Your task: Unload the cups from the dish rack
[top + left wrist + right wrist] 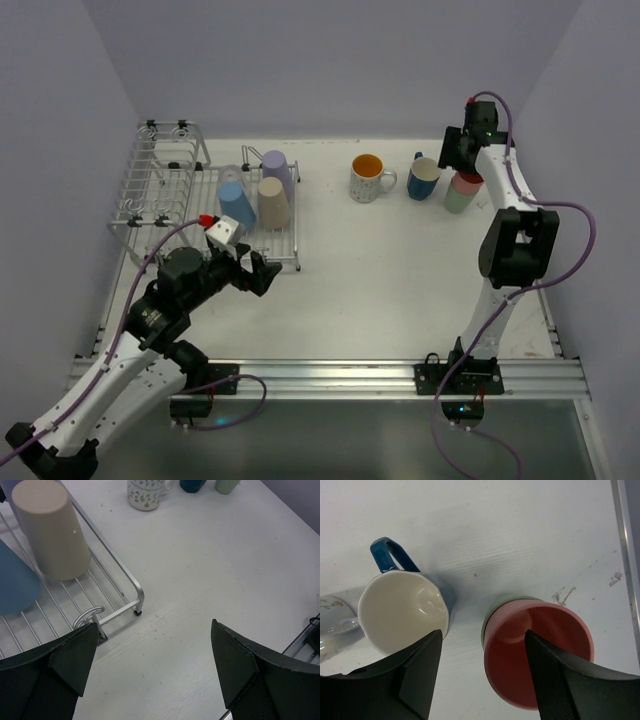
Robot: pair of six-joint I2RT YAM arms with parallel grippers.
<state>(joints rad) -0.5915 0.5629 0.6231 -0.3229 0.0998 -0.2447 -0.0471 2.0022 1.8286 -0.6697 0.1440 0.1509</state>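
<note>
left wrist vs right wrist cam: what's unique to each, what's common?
Left wrist only: dish rack corner with beige tumbler and blue tumbler on it, open left hand. Right wrist only: pink cup nested in the mint cup, the right hand above them. Both: dark blue mug, mint cup, white table.
</note>
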